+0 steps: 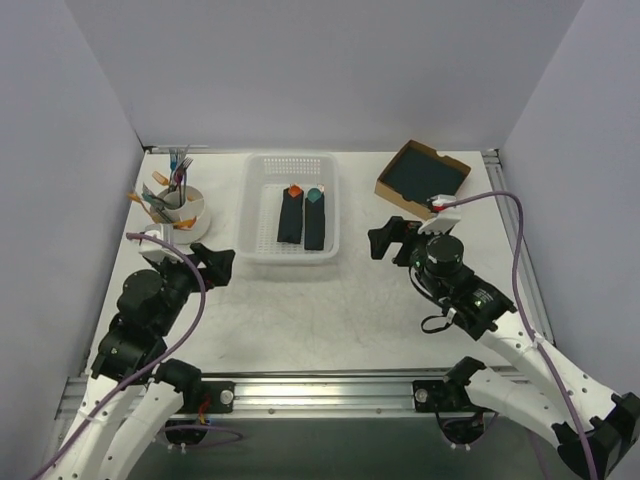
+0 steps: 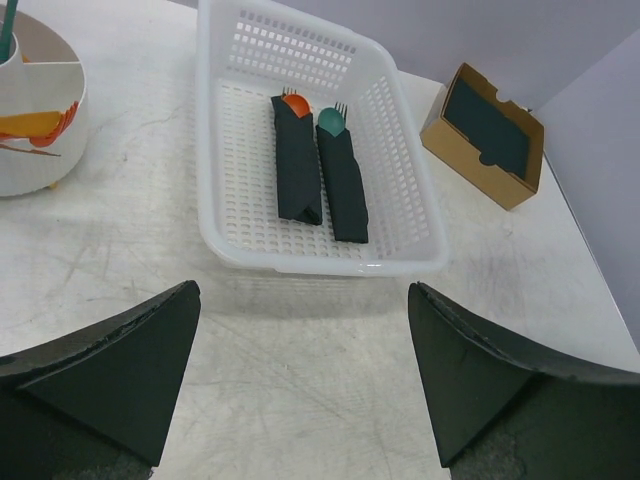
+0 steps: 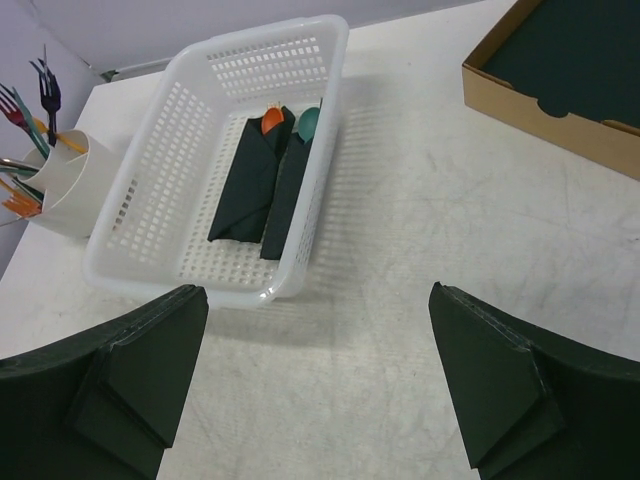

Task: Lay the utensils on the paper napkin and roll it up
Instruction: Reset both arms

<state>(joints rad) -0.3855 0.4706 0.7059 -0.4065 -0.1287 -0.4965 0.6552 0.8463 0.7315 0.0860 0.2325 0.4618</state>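
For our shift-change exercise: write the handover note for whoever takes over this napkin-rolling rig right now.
Left gripper: jaws open, empty, above the table.
Right gripper: same.
Orange-tipped napkin roll lies in the white basket beside the teal-tipped roll.
Done: rolling, it seems.
Left: probably nothing; spare napkins sit in the cardboard box, more cutlery in the white holder.

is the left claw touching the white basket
Apart. In the left wrist view the open left claw sits short of the white basket, with bare table showing in front of its near rim.
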